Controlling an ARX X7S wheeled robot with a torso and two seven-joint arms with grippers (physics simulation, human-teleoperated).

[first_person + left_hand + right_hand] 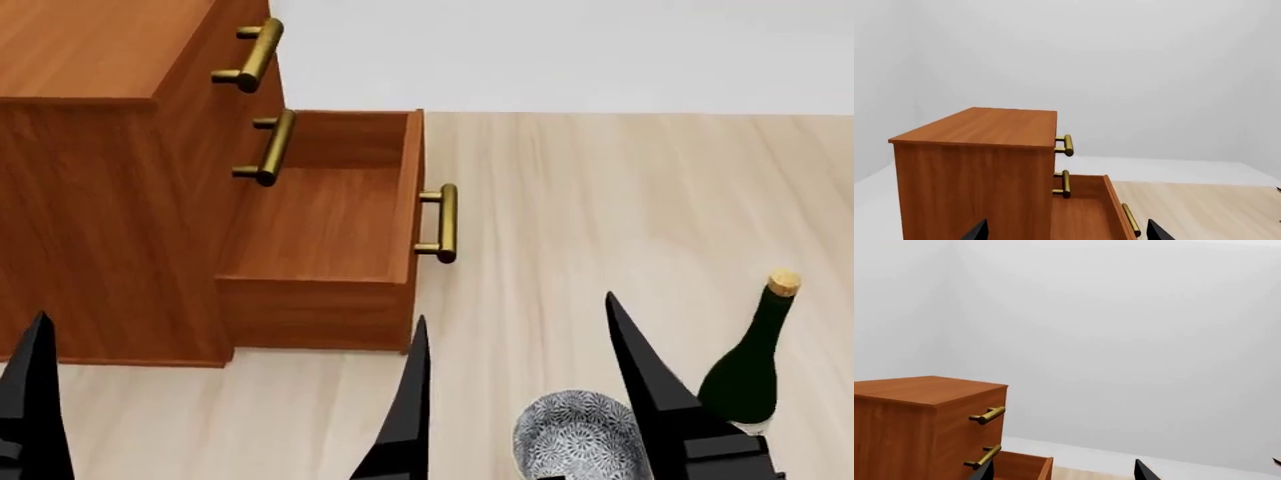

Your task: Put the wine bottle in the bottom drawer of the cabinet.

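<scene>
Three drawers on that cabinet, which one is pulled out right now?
The bottom drawer is open: its box juts out from the cabinet and shows an empty inside. The two drawers above sit flush, with only their brass handles standing out.

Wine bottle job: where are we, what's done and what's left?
Done: the bottom drawer of the cabinet stands pulled out and looks empty. In hand: nothing; the wine bottle stands upright on the table beside the patterned bowl, with both grippers' jaws open and holding nothing. Left: grasp the bottle, carry it over and place it in the drawer.
</scene>
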